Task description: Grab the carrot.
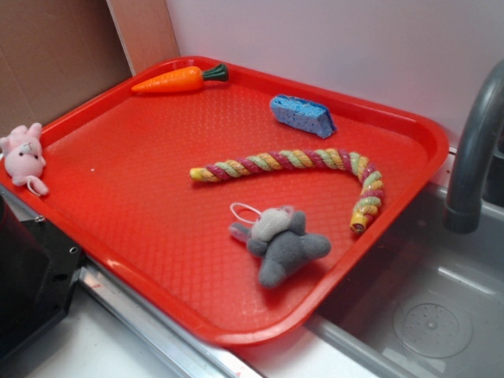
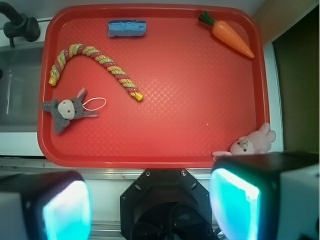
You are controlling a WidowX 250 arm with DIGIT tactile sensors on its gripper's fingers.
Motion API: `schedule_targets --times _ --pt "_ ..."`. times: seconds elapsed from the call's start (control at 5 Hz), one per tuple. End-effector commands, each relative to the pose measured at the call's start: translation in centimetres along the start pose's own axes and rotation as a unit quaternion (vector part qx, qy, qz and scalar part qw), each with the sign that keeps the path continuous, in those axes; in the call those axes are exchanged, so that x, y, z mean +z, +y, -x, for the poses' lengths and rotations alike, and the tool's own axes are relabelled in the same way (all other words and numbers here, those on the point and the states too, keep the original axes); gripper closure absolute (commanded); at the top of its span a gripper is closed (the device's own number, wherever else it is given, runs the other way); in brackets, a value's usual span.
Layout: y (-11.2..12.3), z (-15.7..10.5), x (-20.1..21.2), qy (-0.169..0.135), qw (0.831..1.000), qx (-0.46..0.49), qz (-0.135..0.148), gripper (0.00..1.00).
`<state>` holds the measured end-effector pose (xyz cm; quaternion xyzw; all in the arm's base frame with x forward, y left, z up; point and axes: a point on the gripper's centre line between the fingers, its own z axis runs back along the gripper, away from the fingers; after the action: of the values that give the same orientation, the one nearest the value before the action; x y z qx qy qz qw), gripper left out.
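Note:
The carrot point(image 1: 177, 79) is bright orange with a dark green stem cap. It lies at the far left corner of the red tray point(image 1: 118, 205). In the wrist view the carrot point(image 2: 231, 36) sits at the tray's point(image 2: 200, 100) top right corner, stem pointing left. My gripper point(image 2: 150, 202) is high above the tray's near edge, far from the carrot. Its two fingers point(image 2: 235, 205) stand wide apart with nothing between them. The gripper does not show in the exterior view.
On the tray lie a twisted multicoloured rope point(image 1: 315, 161), a blue sponge point(image 1: 302, 114) and a grey plush bunny point(image 1: 281, 244). A pink plush bunny point(image 1: 24, 157) rests on the tray's left rim. A sink point(image 1: 425, 307) with a grey faucet point(image 1: 472, 150) lies to the right.

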<state>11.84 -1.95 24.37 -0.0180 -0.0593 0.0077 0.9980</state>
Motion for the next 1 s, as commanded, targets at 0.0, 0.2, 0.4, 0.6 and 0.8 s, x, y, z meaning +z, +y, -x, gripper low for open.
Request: schedule_targets --times 0.0,0.2,0.4,0.6,0.8 --pt "0.0 0.0 0.0 0.0 1.0 0.0 0.0 0.0" --pt "5.1 -2.3 -4.1 -0.005 0.999 -0.033 -0.033 0.0" --pt "8.4 -4.9 -6.4 -0.004 0.995 -0.088 -0.038 0.0" --pt "10.9 -8.7 -9.6 -0.011 0.987 -0.157 -0.028 0.0" --pt "11.2 -12.6 -12.7 -0.012 0.977 -0.206 -0.047 0.0"
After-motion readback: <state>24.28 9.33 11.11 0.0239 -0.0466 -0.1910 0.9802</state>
